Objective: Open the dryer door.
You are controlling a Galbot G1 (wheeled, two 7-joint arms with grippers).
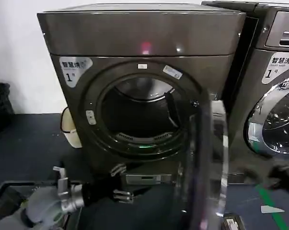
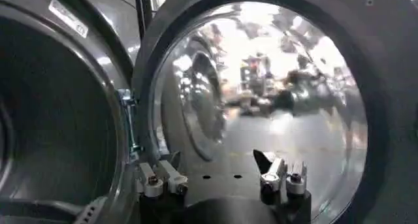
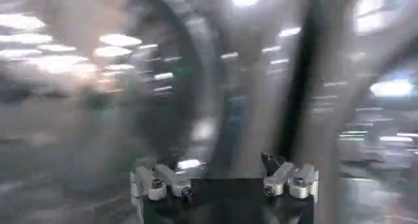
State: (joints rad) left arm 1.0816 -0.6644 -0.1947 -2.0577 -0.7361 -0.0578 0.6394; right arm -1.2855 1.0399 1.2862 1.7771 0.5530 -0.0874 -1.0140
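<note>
A dark floor (image 1: 29,143) runs up to the machines, with a green strip (image 1: 269,203) on the robot's right and a white wall (image 1: 15,43) behind. Low in front of the dryer (image 1: 139,33), the left gripper (image 1: 119,183) hangs with its fingers spread, grasping nothing. The right gripper (image 3: 225,183) also has its fingers apart, close to a blurred shiny surface. The dryer door (image 1: 209,163) stands swung wide open, edge-on, its chrome ring and glass bowl (image 2: 261,108) gleaming. Behind it, the drum (image 1: 134,112) gapes dark. The neighbouring machine (image 1: 273,86) sits to the right.
</note>
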